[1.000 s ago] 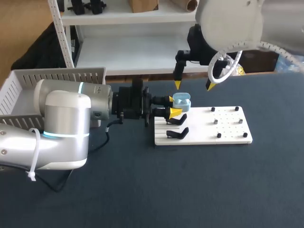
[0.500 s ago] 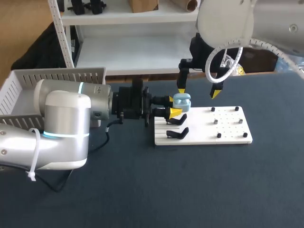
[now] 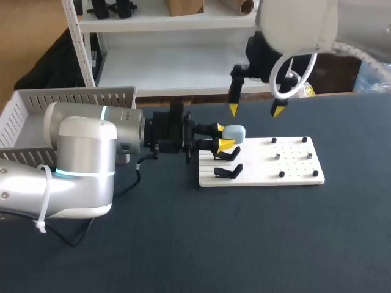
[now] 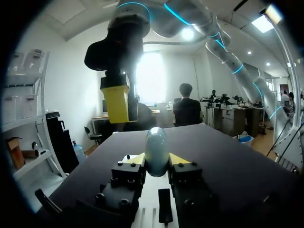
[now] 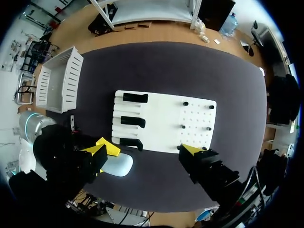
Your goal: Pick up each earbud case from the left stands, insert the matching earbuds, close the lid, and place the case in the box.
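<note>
A light blue earbud case (image 3: pixel 233 132) with its lid down is held just above the far left end of the white board (image 3: pixel 293 171). My left gripper (image 3: pixel 223 136) is shut on the earbud case from both sides; in the left wrist view the case (image 4: pixel 156 152) stands upright between the yellow tips of the left gripper (image 4: pixel 156 160). My right gripper (image 3: pixel 255 110) hangs open above and behind the case, touching nothing. From the right wrist view the case (image 5: pixel 118 166) lies below one of the fingertips (image 5: pixel 107 148) of the right gripper (image 5: pixel 149 149).
Three empty black stands (image 3: pixel 227 155) (image 3: pixel 228 171) sit on the board's left half, and several small dark pegs (image 3: pixel 278 156) dot its right half. A white slatted box (image 3: pixel 36 116) stands at the table's left, behind my left arm.
The case's lid, open a second ago, is now shut. The right gripper dipped to the lid, then rose again. The left arm has stayed still.
</note>
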You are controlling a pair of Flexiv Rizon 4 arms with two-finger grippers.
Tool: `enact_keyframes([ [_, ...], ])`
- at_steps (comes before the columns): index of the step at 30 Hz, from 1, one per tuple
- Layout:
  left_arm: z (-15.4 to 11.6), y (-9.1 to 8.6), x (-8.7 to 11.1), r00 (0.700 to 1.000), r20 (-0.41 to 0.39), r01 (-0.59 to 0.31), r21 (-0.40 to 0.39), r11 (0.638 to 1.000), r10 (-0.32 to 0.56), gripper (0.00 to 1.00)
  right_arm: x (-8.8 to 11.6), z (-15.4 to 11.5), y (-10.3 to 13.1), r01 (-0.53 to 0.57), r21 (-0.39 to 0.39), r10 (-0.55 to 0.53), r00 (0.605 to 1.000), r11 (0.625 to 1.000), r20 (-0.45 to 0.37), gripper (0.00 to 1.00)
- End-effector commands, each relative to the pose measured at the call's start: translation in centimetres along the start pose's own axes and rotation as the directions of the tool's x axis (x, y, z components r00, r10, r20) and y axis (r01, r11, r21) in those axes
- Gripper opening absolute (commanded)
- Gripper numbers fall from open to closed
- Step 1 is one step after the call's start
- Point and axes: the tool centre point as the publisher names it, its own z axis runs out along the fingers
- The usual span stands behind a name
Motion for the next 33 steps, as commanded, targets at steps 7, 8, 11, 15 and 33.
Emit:
enact_keyframes([
  [7, -6.6, 3.0, -1.0, 0.999, 0.019, 0.036, -0.235, 0.971, -0.032, 0.00, 3.4, -3.8, -2.3, 0.019, -0.177, 0.012, 0.985, 0.984, 0.173, 1.00],
  [8, -7.7, 3.5, -1.1, 0.999, 0.014, 0.034, -0.267, 0.963, -0.031, 0.00, 3.4, -3.8, -2.3, 0.019, -0.177, 0.012, 0.985, 0.984, 0.173, 1.00],
  [11, -11.4, 4.8, -1.6, 0.999, 0.029, 0.046, -0.369, 0.928, -0.038, 0.00, 3.4, -3.8, -2.3, 0.019, -0.177, 0.012, 0.985, 0.984, 0.173, 1.00],
  [15, -16.1, 6.6, -2.1, 0.998, 0.037, 0.066, -0.511, 0.857, -0.055, 0.00, 3.4, -3.8, -2.3, 0.019, -0.177, 0.012, 0.985, 0.984, 0.173, 1.00],
  [33, -30.1, 11.5, 1.2, 0.965, 0.076, 0.182, -0.883, 0.432, -0.253, 0.00, 3.4, -3.8, -2.3, 0.019, -0.177, 0.012, 0.985, 0.984, 0.173, 1.00],
])
